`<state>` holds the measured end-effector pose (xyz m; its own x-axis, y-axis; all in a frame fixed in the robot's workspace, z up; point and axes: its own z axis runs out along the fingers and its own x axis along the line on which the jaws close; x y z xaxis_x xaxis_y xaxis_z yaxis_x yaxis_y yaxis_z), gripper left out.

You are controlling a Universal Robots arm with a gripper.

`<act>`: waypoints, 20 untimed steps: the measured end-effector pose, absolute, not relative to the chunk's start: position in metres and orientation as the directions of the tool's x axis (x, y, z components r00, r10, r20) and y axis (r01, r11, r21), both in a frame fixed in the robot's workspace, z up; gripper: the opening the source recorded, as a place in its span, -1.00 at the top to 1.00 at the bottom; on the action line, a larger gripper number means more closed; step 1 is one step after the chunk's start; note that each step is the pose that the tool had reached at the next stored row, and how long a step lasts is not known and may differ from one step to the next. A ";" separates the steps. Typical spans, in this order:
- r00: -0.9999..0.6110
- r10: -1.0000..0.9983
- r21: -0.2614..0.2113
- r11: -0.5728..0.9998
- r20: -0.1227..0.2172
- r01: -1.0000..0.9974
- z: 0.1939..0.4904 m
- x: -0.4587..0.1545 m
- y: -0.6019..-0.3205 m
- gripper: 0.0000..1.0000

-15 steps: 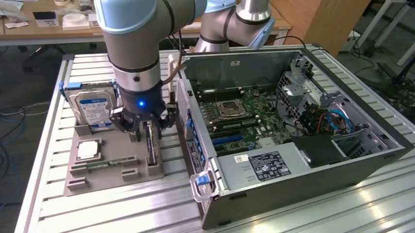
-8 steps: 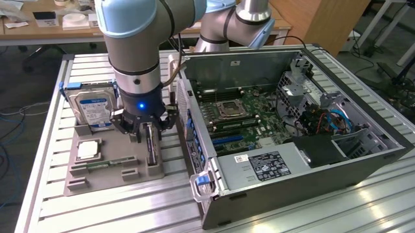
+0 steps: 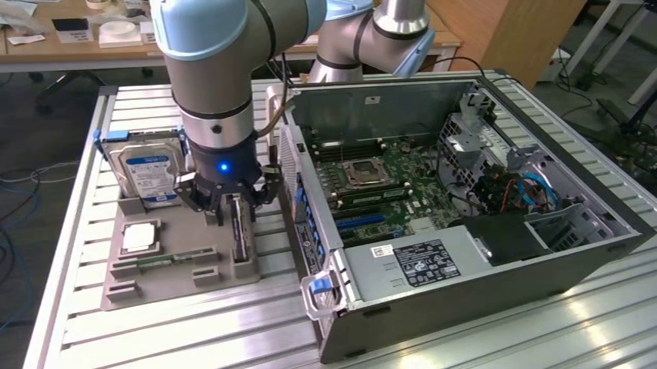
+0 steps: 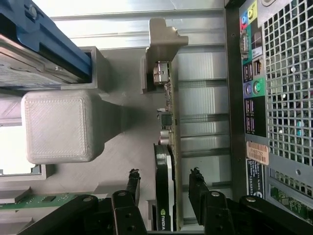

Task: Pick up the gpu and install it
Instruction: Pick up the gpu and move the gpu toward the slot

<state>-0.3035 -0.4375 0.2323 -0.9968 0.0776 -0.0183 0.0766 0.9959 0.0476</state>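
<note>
The gpu (image 3: pixel 240 234) stands on its edge in a slot of the grey holder tray (image 3: pixel 169 286), beside the open computer case (image 3: pixel 462 207). My gripper (image 3: pixel 234 209) hangs straight over it, open, with one finger on each side of the card. In the wrist view the gpu (image 4: pixel 171 122) runs between the two black fingers (image 4: pixel 132 185), and a gap shows on both sides of it. My gripper (image 4: pixel 164 177) straddles the card's fan end and nothing is held.
A blue-labelled hard drive (image 3: pixel 149 173) stands upright at the tray's back. A green memory stick (image 3: pixel 169 260) and a processor (image 3: pixel 141 237) lie on the tray. The case's rear port panel (image 4: pixel 254 98) is close beside the card. A slatted metal table (image 3: pixel 154 330) carries everything.
</note>
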 end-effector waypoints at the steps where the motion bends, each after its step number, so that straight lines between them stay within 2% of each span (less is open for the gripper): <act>1: -0.997 0.078 0.048 0.996 -0.018 0.077 0.232 -0.304 -0.437 -0.06; 20: -0.997 0.077 0.048 0.996 -0.018 0.076 0.229 -0.304 -0.436 -0.06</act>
<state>-0.3036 -0.4359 0.2288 -0.9968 0.0773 -0.0179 0.0764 0.9959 0.0476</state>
